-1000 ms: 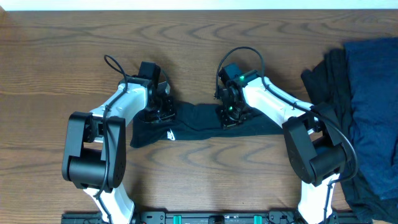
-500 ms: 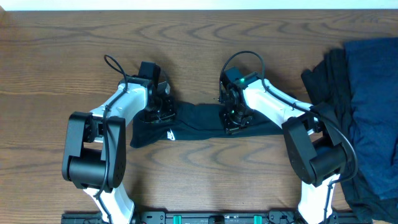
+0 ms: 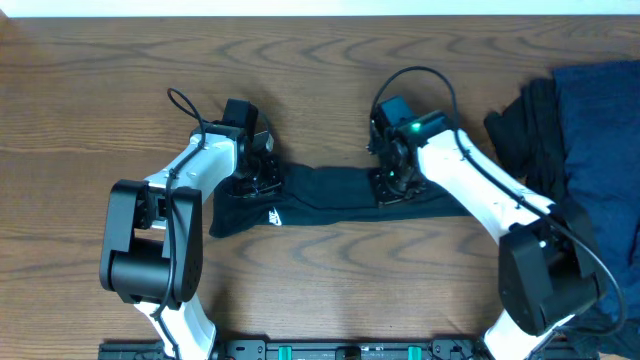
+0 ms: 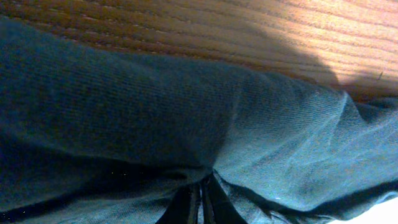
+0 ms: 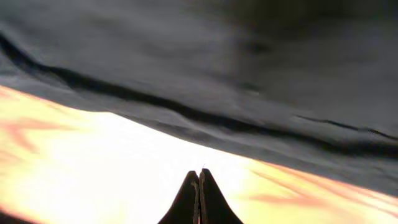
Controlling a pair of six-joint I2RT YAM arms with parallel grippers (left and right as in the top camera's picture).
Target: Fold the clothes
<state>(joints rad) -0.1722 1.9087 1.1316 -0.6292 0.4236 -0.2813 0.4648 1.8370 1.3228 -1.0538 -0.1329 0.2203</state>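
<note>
1. Overhead: a black shirt (image 3: 320, 192) lies bunched in a strip on the counter (image 3: 320, 80)
2. Left claw (image 3: 262, 182) is pinched shut on the shirt's left end
3. Right claw (image 3: 392, 186) is shut, tips over the counter, with the shirt just beyond them

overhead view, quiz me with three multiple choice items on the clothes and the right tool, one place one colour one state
1. Where does the pile of clothes lie on the table?
A. at its left edge
B. at its right edge
C. in the middle

2. What colour is the logo on the black T-shirt?
A. red
B. yellow
C. white

3. How is the right tool?
A. shut, nothing held
B. wide open
C. shut on a pen

B, the navy and black heap fills the right edge; C, a small white mark shows near the shirt's left end; A, the right wrist view shows its fingers pressed together over bare wood.
</note>
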